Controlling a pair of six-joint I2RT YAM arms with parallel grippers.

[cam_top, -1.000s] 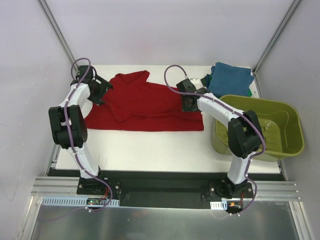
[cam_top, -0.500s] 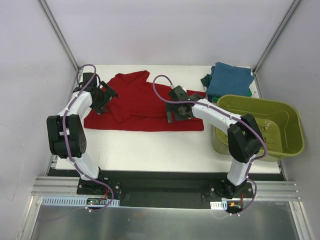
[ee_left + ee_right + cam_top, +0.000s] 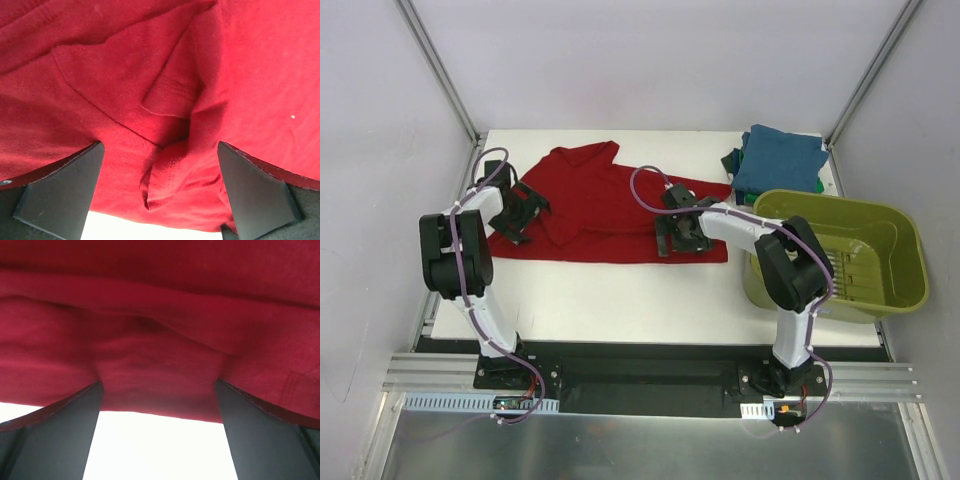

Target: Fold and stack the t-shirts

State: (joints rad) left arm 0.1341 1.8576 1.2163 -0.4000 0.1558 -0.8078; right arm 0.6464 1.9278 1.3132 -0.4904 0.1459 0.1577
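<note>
the dark red t-shirt (image 3: 610,205) lies spread out on the white counter (image 3: 620,290), from the left side to the middle. probably it lies flat like this so that it can be folded. the folded teal-blue t-shirt (image 3: 778,160) sits on a green t-shirt (image 3: 731,160) in the far right corner, just behind the olive basket (image 3: 910,290). i think this is the stack, kept well apart from the working place.

the left fingers (image 3: 60,192) and the right fingers (image 3: 55,435) stand at the two ends of the near hem, i suppose to take this edge together. both pairs are spread wide and pinch nothing. between the left fingers lies a wrinkled sleeve part, with the hem and a bit of white counter near the tips. between the right fingers the red hem passes across, with a soft ridge of cloth behind it and bare counter in front.
</note>
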